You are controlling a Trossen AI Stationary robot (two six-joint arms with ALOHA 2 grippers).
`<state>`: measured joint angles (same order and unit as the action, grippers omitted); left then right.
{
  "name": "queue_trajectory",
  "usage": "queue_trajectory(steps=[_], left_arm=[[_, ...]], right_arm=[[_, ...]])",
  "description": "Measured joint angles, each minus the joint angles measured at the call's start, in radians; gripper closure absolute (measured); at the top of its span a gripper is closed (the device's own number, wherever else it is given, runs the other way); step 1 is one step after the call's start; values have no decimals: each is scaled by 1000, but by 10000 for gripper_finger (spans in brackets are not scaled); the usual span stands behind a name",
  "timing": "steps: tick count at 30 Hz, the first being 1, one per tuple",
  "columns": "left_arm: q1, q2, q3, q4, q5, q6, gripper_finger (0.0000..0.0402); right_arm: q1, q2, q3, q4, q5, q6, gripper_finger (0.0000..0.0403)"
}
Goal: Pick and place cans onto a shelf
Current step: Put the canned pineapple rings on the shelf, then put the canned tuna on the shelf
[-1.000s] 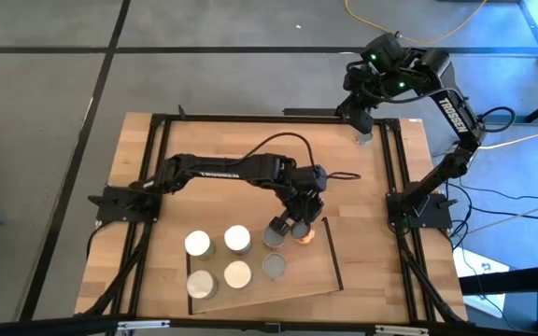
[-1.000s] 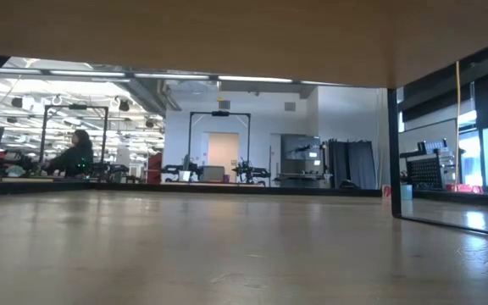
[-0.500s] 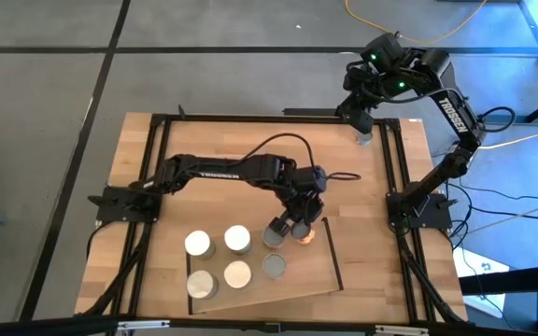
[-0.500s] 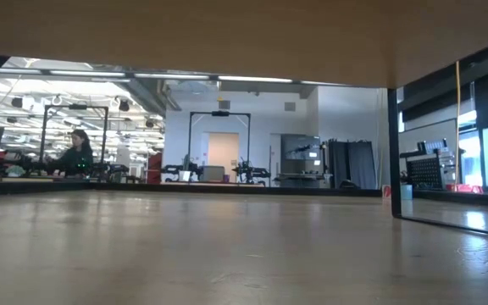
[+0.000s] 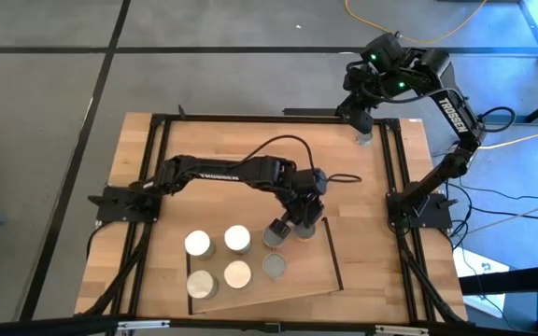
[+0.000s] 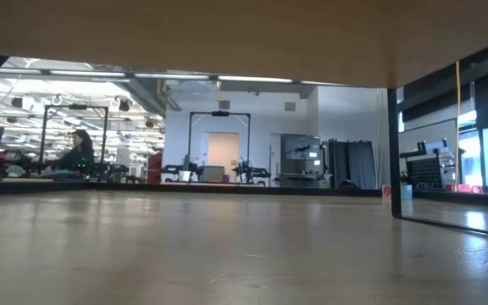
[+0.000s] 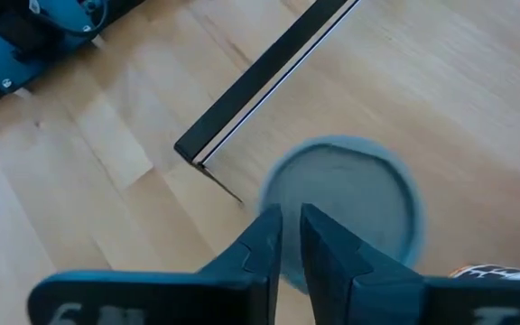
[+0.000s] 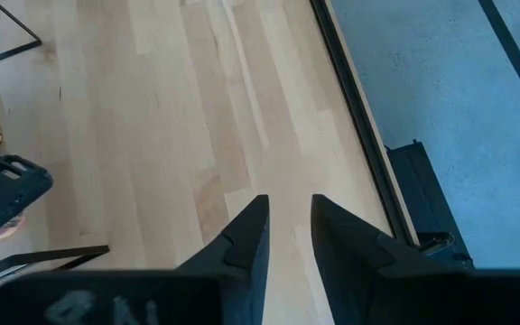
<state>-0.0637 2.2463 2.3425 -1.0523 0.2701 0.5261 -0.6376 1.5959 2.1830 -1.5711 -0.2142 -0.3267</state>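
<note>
Several cans with white, cream or grey tops stand upright on the shelf point(image 5: 306, 275), a light-wood panel with thin black bars. My left gripper point(image 5: 297, 228) hangs over the shelf's far right part, slanting down. In the left wrist view its fingers point(image 7: 289, 213) stand a narrow gap apart over the near rim of a grey-topped can point(image 7: 350, 199). An orange-sided can point(image 7: 499, 271) stands just beside it. My right gripper point(image 5: 362, 119) waits open above the table's far right corner point(image 8: 287, 221), holding nothing. My left gripper has its fingertips point(image 7: 269, 226) over the near rim point(image 7: 283, 194) of the grey-topped can, slanting down from above. The can stands upright on the shelf. Whether the fingers touch the rim I cannot tell.
The other cans stand in two rows at the shelf's left point(image 5: 198, 245), point(image 5: 237, 273), with one more point(image 5: 275, 266) near the middle. The table's black frame point(image 5: 395, 187) runs along its edges. A small grey thing point(image 5: 364, 140) sits under the right gripper. Bare wood lies between the arms.
My left gripper has opened a little while staying in place over the grey-topped can. In the high view the orange-sided can, seen tilted before, now stands upright and shows its grey top. The other cans on the shelf have kept still.
</note>
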Motion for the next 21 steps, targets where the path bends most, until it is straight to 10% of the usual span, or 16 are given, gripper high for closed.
queue_trajectory(steps=[21], left_arm=[[8,-164,2,2,-310,-68,361]], right_arm=[[-10,0,0,0,12,2,315]])
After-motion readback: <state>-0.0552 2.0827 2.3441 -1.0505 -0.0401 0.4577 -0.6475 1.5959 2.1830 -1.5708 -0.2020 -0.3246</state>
